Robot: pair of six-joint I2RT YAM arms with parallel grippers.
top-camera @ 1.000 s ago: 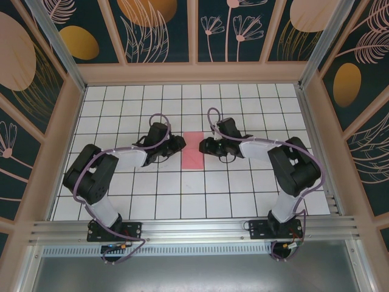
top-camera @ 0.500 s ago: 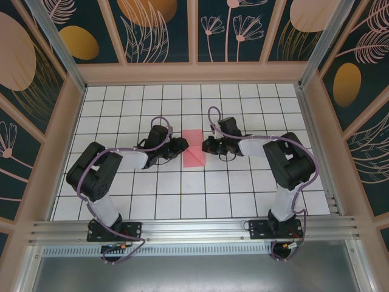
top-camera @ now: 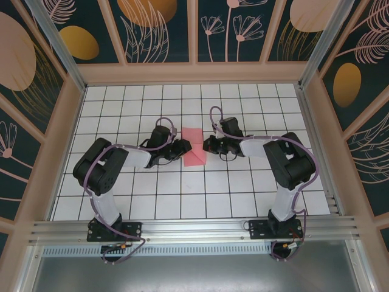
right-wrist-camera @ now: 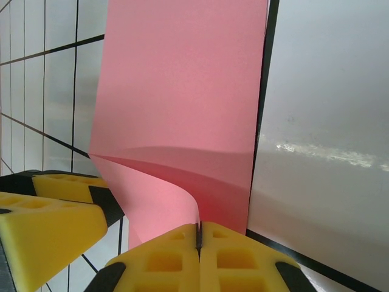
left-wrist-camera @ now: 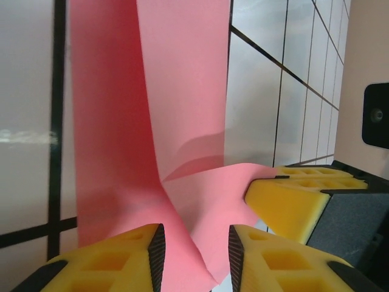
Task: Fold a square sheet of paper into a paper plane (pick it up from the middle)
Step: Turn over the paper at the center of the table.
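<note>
Bearing pink paper (top-camera: 193,152), the white gridded table (top-camera: 182,201) meets floral walls (top-camera: 158,30).

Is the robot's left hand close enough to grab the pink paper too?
Probably yes. The left hand is open, and a lifted edge of the pink paper lies right in the gap between its fingers, with nothing in the way. The right hand is shut on the paper close by.

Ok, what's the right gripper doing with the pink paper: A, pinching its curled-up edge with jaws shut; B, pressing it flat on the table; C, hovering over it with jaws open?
A: the right gripper has its yellow fingers closed together on the raised edge of the pink paper.
</note>
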